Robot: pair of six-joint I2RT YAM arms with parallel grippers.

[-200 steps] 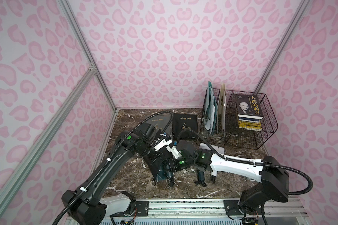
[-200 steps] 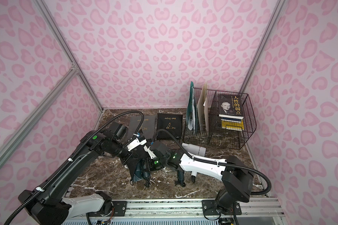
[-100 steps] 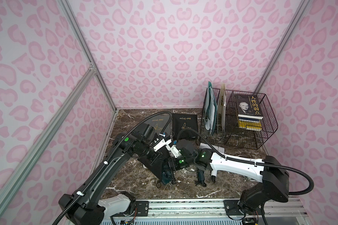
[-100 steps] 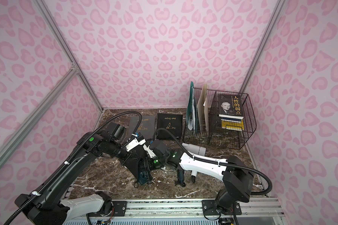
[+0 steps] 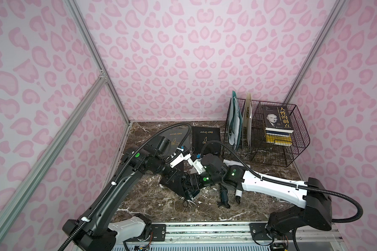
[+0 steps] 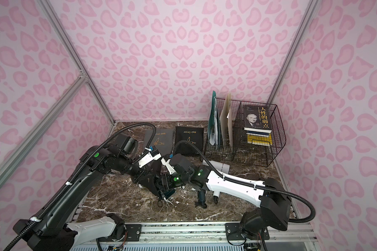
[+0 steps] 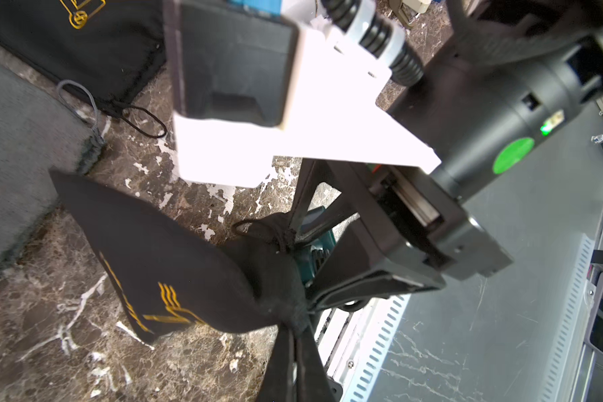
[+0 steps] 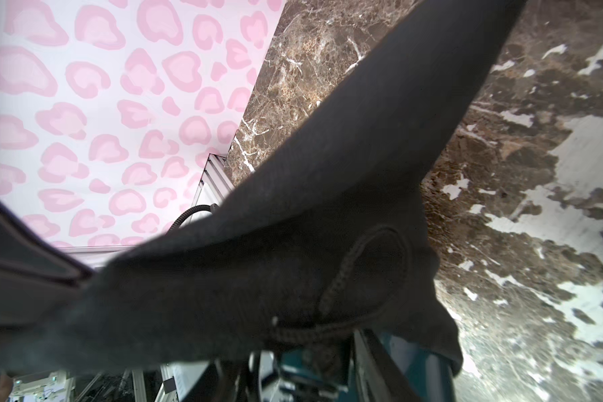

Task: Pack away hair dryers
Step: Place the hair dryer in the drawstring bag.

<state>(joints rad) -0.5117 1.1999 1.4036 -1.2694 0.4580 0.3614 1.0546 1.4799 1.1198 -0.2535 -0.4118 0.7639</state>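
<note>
My left gripper [image 7: 295,330] is shut on the gathered mouth edge of a black pouch [image 7: 161,261], which hangs lifted over the middle of the marble table [image 5: 139,195]. My right gripper [image 8: 303,362] is at that mouth, its jaws either side of a slate-teal hair dryer [image 7: 314,250] partly inside the pouch [image 8: 328,209]. The fabric hides whether they press on it. In both top views the two grippers meet at the pouch [image 5: 172,182] [image 6: 149,182]. A second dark dryer [image 5: 223,195] and a white dryer [image 5: 237,192] lie under the right arm.
A grey pouch [image 5: 174,139] and a black pouch [image 5: 206,137] lie flat at the back. A wire basket [image 5: 292,152] with books and folders stands at the back right. Pink patterned walls close three sides, and a metal rail [image 5: 205,230] runs along the front.
The left arm has risen slightly with the pouch mouth. The right gripper stays at the pouch opening with the teal dryer.
</note>
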